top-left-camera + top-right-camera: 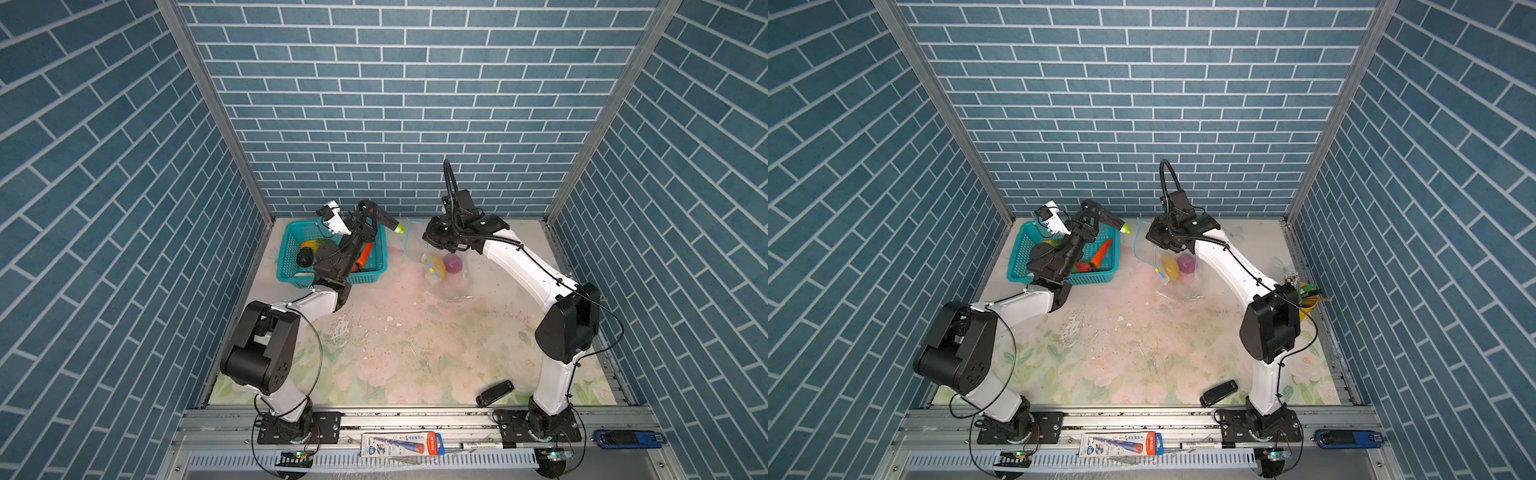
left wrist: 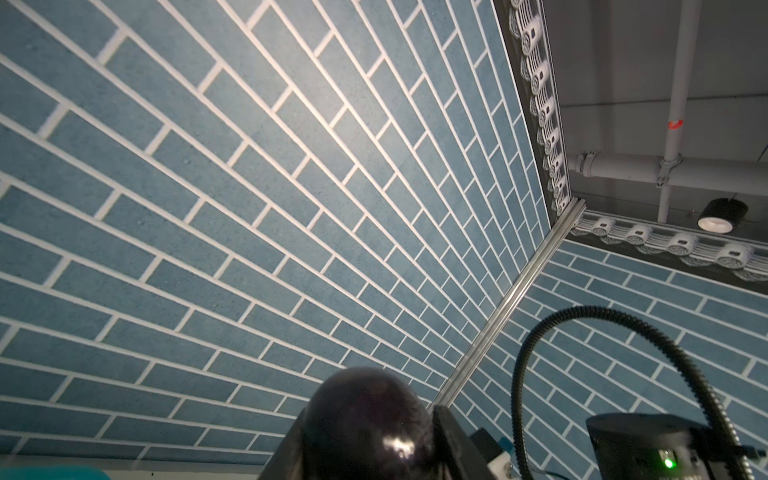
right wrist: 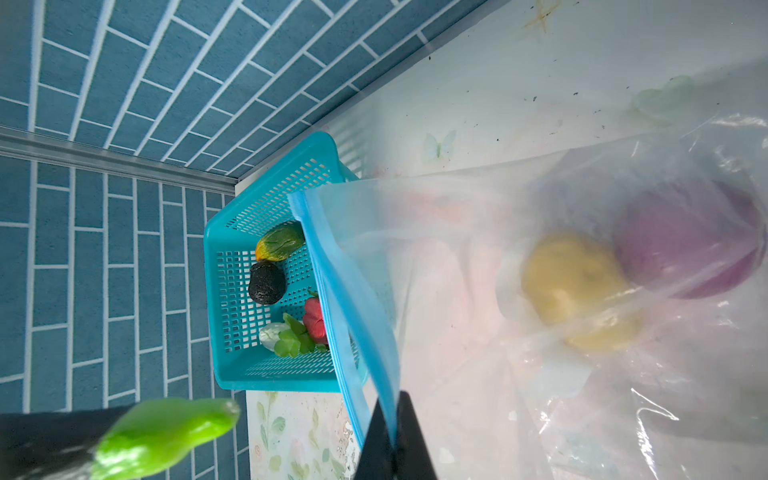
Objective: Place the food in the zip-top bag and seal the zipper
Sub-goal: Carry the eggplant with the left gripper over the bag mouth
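"Two grippers, what's each got?"
"My left gripper (image 1: 368, 216) is part-closed around the eggplant (image 1: 384, 218), raised above the basket (image 1: 284, 251), green tip pointing at the zip-top bag (image 3: 457, 216). My right gripper (image 3: 392, 440) is pinched tight on the zipper (image 3: 345, 282), holding the bag's mouth up off the table (image 1: 415, 353)."
"Step?"
"Loading food. Yellow fruit (image 3: 573, 286) and purple onion (image 3: 690, 245) sit inside the bag; carrot (image 1: 1101, 252), cucumber (image 3: 280, 242), red pepper (image 3: 314, 320) lie in the basket. Next, I judge: carry the eggplant across, tip first through the mouth, then let go. The pinched edge needs holding steady. Sealing comes last."
"Surface, room?"
"Floral table, scuffed and speckled; bag bottom rests on it, basket in the back left corner. Blue brick walls (image 1: 374, 104) on three sides."
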Available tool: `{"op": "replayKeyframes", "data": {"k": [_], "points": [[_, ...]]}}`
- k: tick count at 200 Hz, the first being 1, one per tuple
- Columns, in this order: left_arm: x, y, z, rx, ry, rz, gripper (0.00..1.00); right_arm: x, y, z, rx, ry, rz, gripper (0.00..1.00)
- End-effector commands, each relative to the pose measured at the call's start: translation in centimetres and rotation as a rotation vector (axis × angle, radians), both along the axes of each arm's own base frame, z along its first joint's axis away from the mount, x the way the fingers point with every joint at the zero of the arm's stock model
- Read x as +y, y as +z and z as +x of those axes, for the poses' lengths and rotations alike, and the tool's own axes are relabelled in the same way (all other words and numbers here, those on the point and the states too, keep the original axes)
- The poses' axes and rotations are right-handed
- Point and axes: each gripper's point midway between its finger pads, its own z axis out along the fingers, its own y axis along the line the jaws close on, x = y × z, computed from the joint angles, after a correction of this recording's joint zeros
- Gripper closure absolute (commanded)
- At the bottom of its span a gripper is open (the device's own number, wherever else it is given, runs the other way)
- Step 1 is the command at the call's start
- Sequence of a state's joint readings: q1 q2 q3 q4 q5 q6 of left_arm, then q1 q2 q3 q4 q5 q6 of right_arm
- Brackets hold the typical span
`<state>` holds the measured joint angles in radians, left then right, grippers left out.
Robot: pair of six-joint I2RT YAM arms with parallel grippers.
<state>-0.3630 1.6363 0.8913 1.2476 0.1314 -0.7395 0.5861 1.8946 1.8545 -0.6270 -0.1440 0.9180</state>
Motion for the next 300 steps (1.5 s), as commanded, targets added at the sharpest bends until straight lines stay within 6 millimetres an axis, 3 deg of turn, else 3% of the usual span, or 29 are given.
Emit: {"op": "replayKeyframes", "data": {"k": [1,134,300], "points": [[-1.1,-0.1,-0.7,-0.046,0.012,0.049,0.58,-0.4,2.0,0.3,-0.014,-0.043,0.029,1.00],[-5.9,-5.4,-1.1,-0.076,-0.011,0.208,0.59,0.0,2.6,0.1,-0.015,-0.032,0.062,1.00],[-6.0,-8.5,-0.1,-0.003,-0.004,0.216,0.53,-0.1,4.1,0.1,-0.045,-0.030,0.071,1.00]]}}
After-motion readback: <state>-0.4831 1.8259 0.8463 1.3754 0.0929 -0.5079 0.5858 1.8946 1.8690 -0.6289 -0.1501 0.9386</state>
